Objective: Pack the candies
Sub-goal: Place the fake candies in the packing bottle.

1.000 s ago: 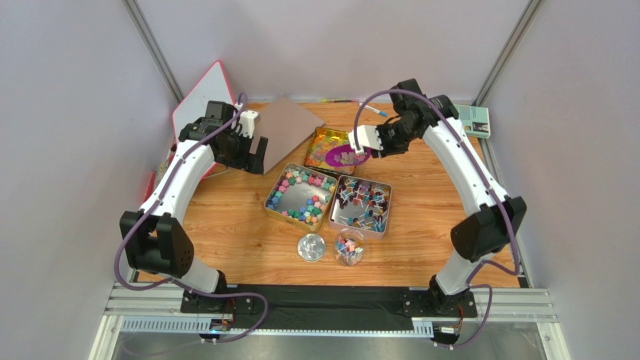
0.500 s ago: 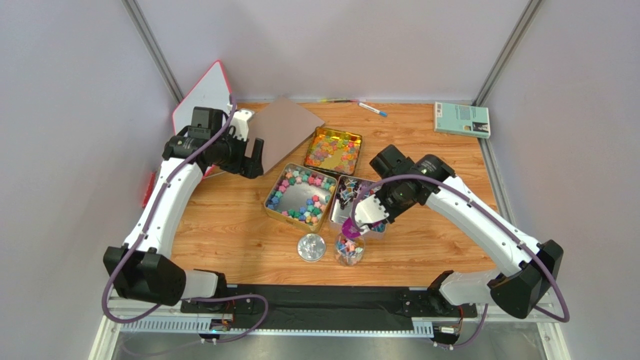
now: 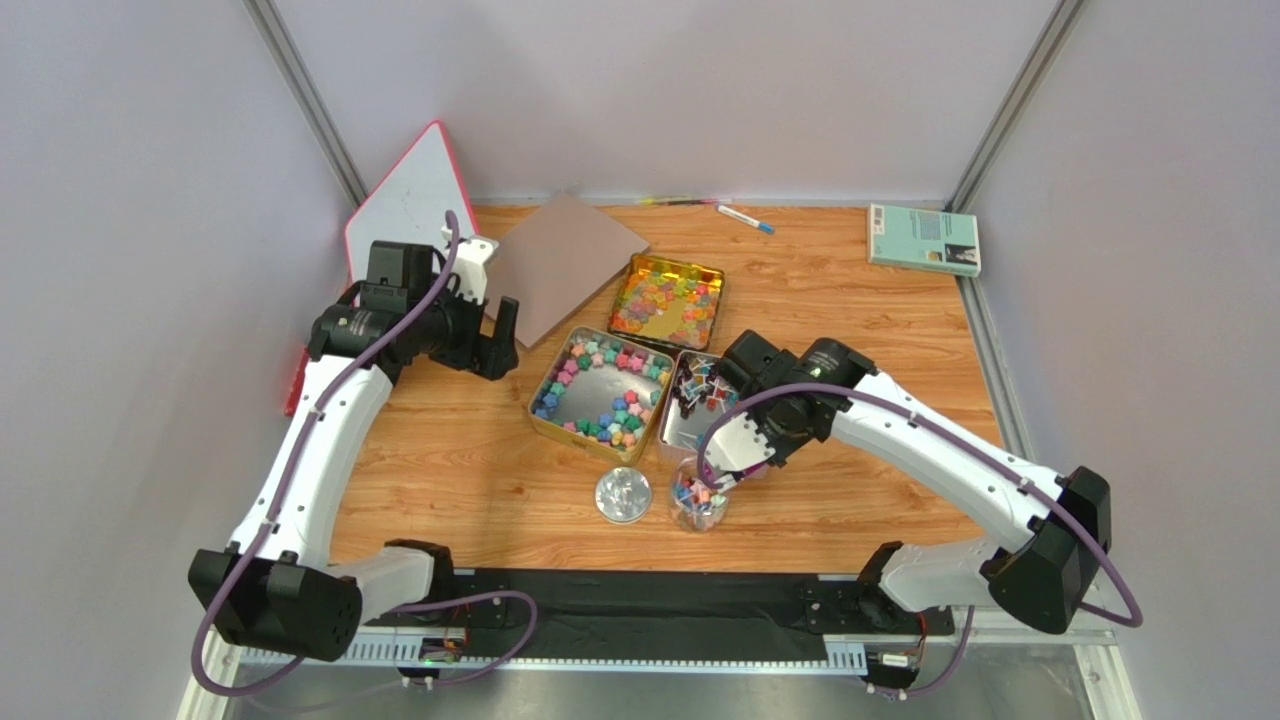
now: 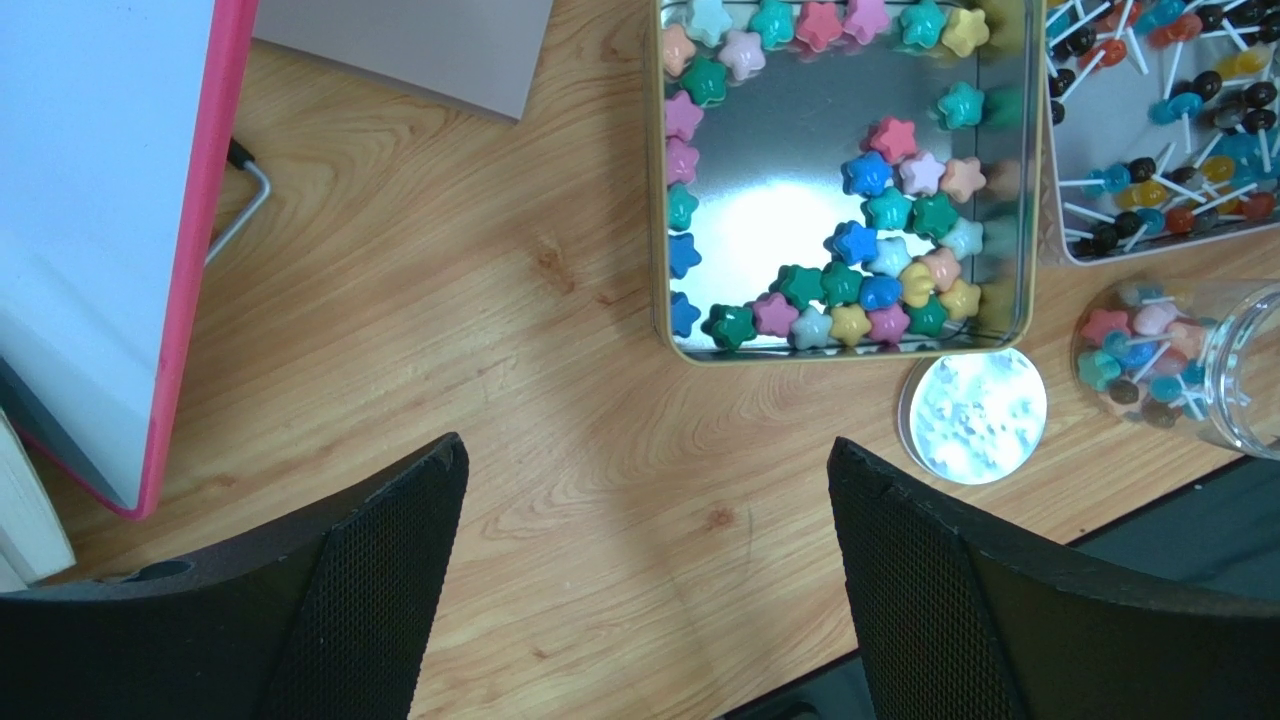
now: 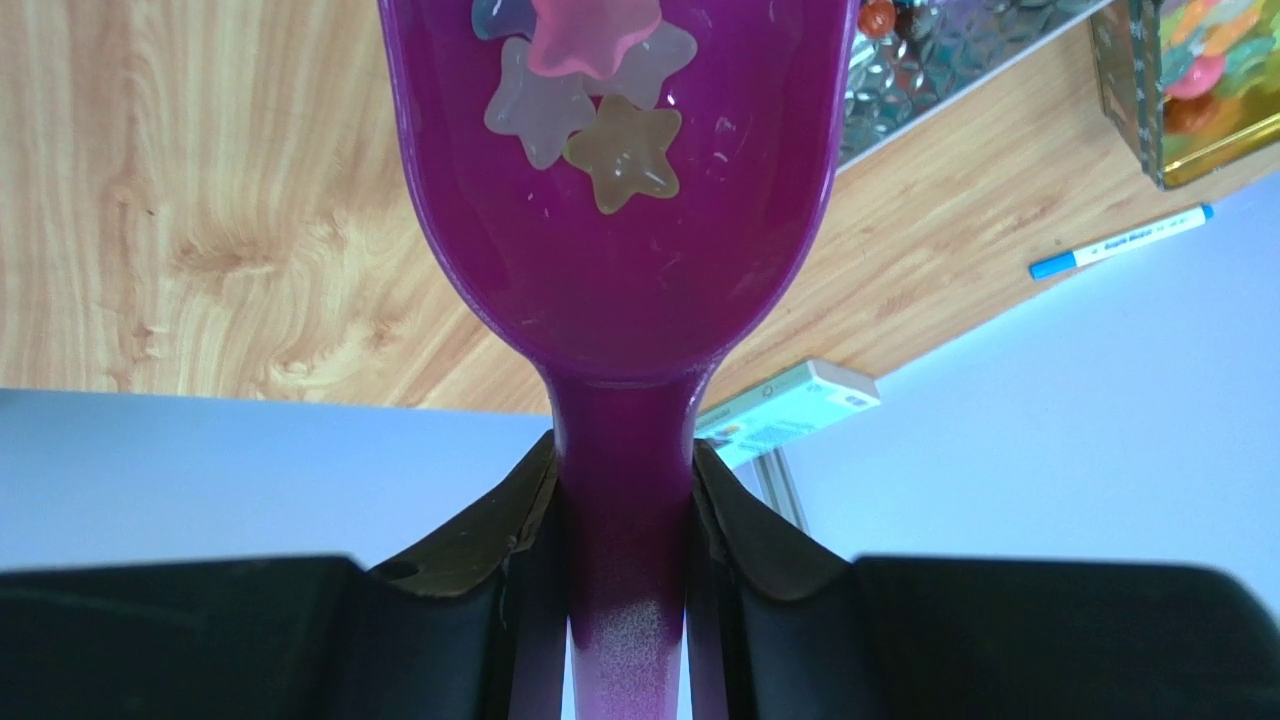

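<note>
Three open tins of candies sit mid-table: star candies (image 3: 576,360) in the middle tin (image 3: 609,387), lollipops in the right tin (image 3: 694,393), and bright ones in the back tin (image 3: 670,300). My right gripper (image 3: 736,447) is shut on the handle of a purple scoop (image 5: 616,225). The scoop carries a few star candies (image 5: 586,105) and hangs over the glass jar (image 3: 697,498), which is partly filled with candies. My left gripper (image 4: 646,495) is open and holds nothing, over bare wood left of the star tin (image 4: 766,210).
The jar's lid (image 3: 622,494) lies beside the jar. A red-edged whiteboard (image 3: 406,195) and a brown card (image 3: 564,255) are at the back left. A pen (image 3: 744,219) and a green book (image 3: 923,239) lie at the back right.
My right arm swung the scoop from the back tin down to the jar at the front. My left arm drifted a little to the left and nearer.
</note>
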{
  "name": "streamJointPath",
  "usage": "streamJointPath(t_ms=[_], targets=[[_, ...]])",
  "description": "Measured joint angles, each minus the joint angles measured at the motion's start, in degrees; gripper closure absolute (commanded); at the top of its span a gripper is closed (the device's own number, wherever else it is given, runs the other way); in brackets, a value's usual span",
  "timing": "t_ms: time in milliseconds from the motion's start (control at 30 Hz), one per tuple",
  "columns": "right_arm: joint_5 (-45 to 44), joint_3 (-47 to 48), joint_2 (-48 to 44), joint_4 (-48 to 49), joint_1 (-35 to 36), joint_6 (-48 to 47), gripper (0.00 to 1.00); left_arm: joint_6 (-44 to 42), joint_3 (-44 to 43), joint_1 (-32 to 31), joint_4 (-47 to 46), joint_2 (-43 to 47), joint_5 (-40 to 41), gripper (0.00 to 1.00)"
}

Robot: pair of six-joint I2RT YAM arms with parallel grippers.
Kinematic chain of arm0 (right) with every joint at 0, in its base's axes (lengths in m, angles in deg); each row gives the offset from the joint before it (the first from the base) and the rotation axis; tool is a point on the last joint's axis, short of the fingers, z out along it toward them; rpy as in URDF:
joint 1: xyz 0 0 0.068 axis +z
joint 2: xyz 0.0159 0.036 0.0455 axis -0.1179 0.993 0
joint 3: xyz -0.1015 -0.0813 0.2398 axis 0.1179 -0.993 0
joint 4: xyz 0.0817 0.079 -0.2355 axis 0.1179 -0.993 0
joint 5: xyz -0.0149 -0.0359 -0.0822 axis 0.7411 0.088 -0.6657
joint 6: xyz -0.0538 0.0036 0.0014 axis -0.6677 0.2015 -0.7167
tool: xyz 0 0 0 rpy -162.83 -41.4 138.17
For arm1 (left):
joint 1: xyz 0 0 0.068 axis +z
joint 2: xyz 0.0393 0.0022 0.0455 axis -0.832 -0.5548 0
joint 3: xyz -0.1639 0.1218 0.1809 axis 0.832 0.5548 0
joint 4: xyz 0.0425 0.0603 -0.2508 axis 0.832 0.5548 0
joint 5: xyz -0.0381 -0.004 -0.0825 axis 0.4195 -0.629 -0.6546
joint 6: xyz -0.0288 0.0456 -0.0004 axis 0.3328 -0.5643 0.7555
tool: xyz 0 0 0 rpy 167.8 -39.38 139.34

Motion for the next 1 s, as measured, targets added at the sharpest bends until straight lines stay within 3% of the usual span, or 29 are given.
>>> streamJointPath(t_ms=[400,1000], targets=[[-10.64,0.46,2.29,0.94,6.69,4.20,1.00,0.24,3.52,0.04,-1.49,4.42,0.13,0.06],[-18.71,4.92,2.64,0.85,11.45,7.50,1.00,1.57,3.58,0.04,-2.93,9.73,-1.33,0.06]])
